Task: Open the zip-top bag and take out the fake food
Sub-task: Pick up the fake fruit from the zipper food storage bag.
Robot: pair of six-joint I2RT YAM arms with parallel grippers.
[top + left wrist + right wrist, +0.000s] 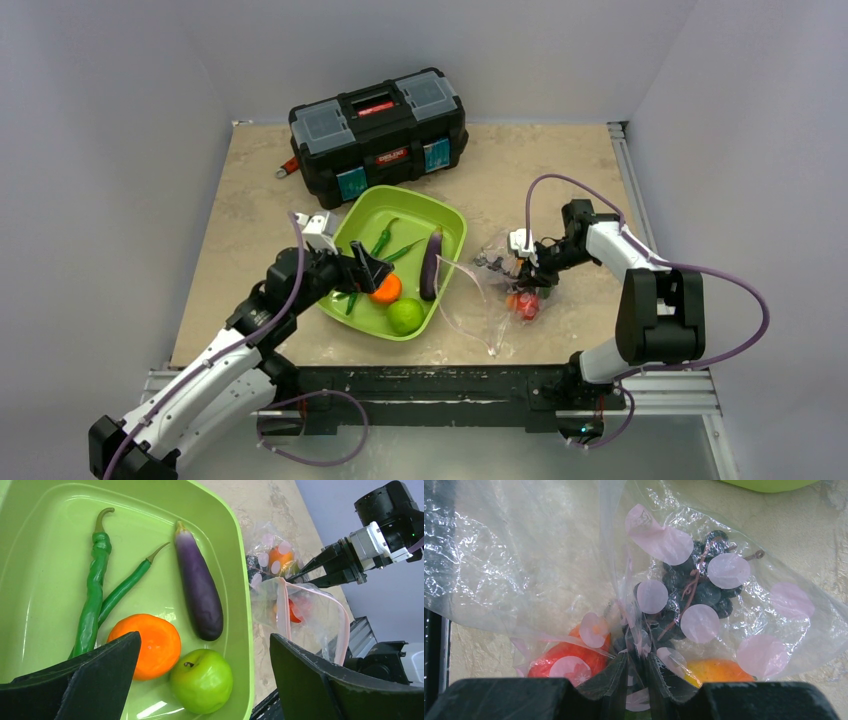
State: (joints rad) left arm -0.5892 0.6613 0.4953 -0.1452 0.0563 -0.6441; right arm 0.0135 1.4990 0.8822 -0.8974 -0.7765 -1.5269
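The zip-top bag (495, 295) is lying on the table just right of the green tray (455, 215). Its pink zip strip (285, 610) is standing in an open loop on the side nearest the tray. The right gripper (636, 666) is pinching a fold of film at the bag's end farthest from the tray, jaws nearly closed with plastic bunched between them. I judge it is holding that closed end still, low over the table. The left gripper (372, 268) is hovering over the tray's near-left part, jaws spread wide and holding nothing — seemingly waiting for the next piece.

Some of the fake food is already resting inside the tray:
- a long glossy eggplant (431, 265)
- an orange (386, 289)
- a round green fruit (405, 316)
- slim curved green pods (383, 238)

The rest is sitting in the bag, right of the tray:
- a strawberry (524, 305)
- a mango (719, 671)
- dark berries (696, 587) clustered on a brown stem

The film is thin, crinkled and shiny, printed with pale pink dots, so it is folding wherever it is squeezed. The tray is smooth hard plastic with rounded corners.
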